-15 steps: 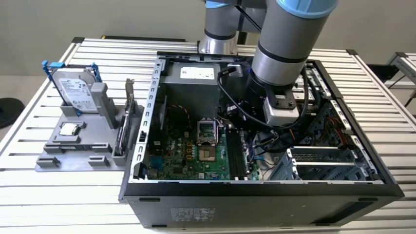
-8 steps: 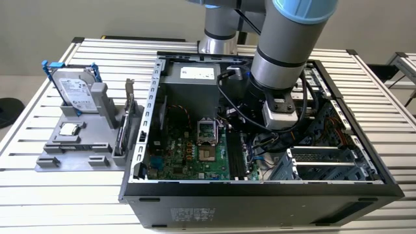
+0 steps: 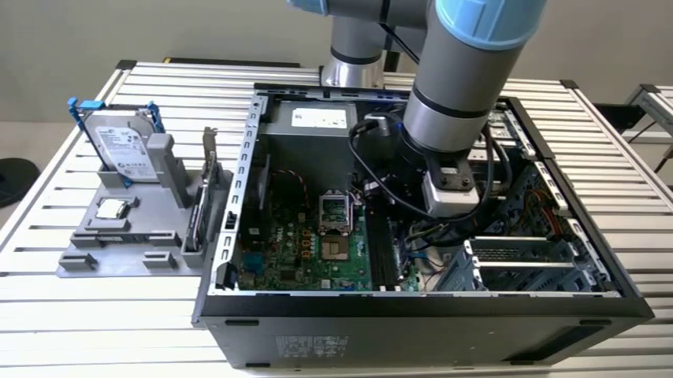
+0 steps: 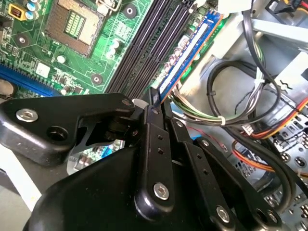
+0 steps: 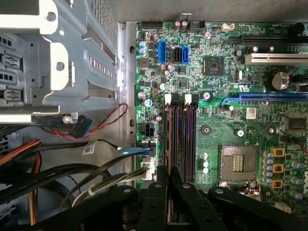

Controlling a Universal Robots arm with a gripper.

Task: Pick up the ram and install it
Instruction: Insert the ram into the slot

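Observation:
My gripper (image 4: pixel 156 103) is shut on the ram (image 4: pixel 187 53), a thin dark stick with a blue and pale label, held near its middle. The stick runs along the memory slots (image 4: pixel 144 53) on the green motherboard (image 4: pixel 43 72), over the outermost slot beside the cables. Seen edge-on in the first wrist view, the ram (image 5: pixel 171 144) lines up with the slots (image 5: pixel 187 139), with the gripper (image 5: pixel 169 175) around it. Whether it touches the slot I cannot tell. The arm's wrist (image 3: pixel 455 189) reaches down inside the open computer case (image 3: pixel 421 303).
Cable bundles (image 4: pixel 240 96) crowd the space beside the slots. A CPU socket (image 5: pixel 236 163) lies on their other side. A metal drive cage (image 5: pixel 57 57) stands nearby. On the exterior view's left, a grey holder (image 3: pixel 126 236) carries a hard drive (image 3: pixel 121 146) and a card (image 3: pixel 205 197).

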